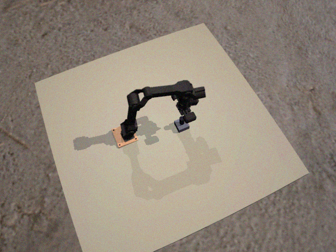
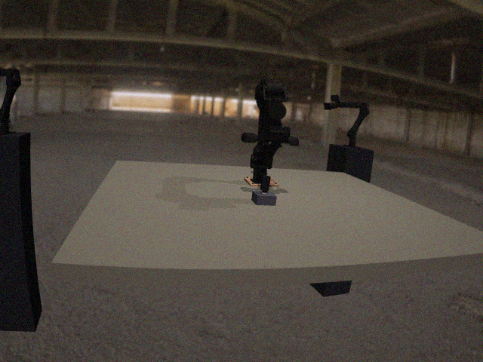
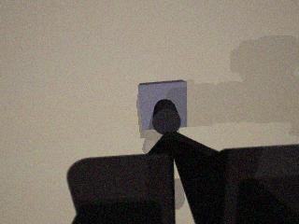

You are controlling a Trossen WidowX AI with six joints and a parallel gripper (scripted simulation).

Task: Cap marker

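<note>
The cap (image 3: 166, 119) sits on the marker, which stands upright in the blue holder block (image 3: 162, 91) near the worktop's (image 1: 217, 173) centre. At the block's 6 o'clock in the wrist view, the hand (image 3: 174, 161) is fully closed, gripping nothing.

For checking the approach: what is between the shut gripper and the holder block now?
Only the capped marker, standing in the holder block beneath the gripper; the wrist view shows this.

In the wrist view the cap (image 3: 166, 120) hides the marker beneath it, the picture's bottom edge cuts off both jaws, and whether they touch the cap is unclear
</note>
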